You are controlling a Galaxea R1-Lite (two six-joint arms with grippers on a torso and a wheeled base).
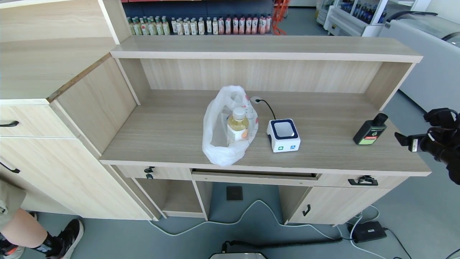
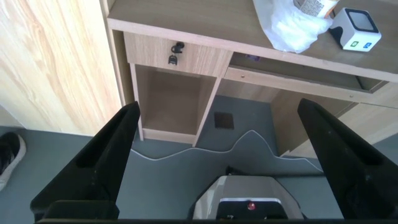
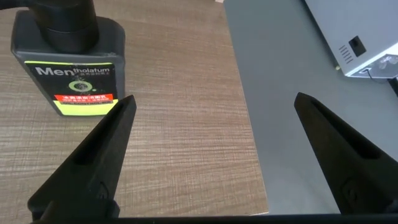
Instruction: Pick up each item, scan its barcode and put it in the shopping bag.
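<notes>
The pale wooden worktop (image 1: 323,108) carries four things: one translucent white plastic shopping bag (image 1: 212,138), one clear plastic bottle of yellow drink (image 1: 237,126) inside it, one white box-shaped barcode scanner with a dark blue top (image 1: 283,135), and one dark flat bottle with a black cap (image 1: 370,130).

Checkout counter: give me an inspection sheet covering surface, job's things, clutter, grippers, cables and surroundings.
Surface: wooden counter, scanner near the middle.
Job's things: shopping bag left of the scanner, drink bottle upright inside; dark bottle near the right end, outside the bag.
Clutter: nothing seen.
Grippers: left gripper open, high before the counter; right gripper open, beside the dark bottle, not touching.
Cables: scanner cable runs to a hole at the counter's back; loose cables and a power brick on the floor.
Surroundings: shelf of drinks and freezers behind.
</notes>
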